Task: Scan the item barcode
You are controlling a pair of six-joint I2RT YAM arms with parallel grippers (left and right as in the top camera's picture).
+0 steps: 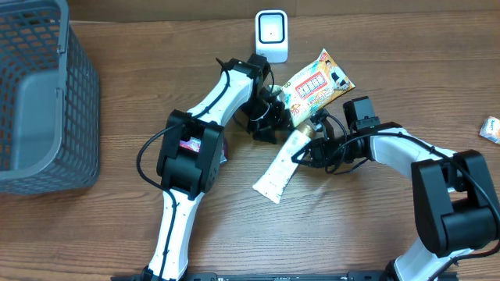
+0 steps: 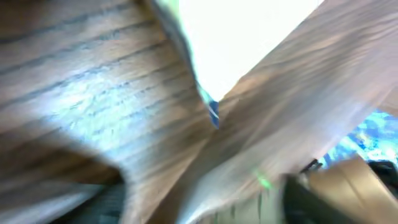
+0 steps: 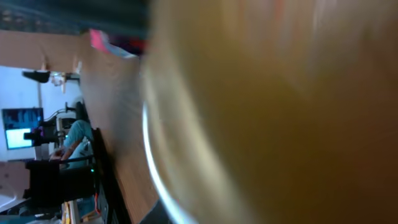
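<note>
1. White long packet [image 1: 275,173] lies flat on the wooden desk [image 1: 117,234], lower middle, its upper end held in the right tool [image 1: 311,147].
2. Right tool: I cannot tell whether it is apart or together; its wrist view is a blur.
3. Left tool [image 1: 269,119], centre: open.
4. Yellow snack packet [image 1: 316,84] sits above both tools, just below the scanner [image 1: 271,35] at upper middle.

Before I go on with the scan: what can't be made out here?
Snack packet barcode: overhead, too small to see.
Right hand: right wrist view filled by a blurred tan surface.
Small item: cut off by overhead's right edge.
</note>
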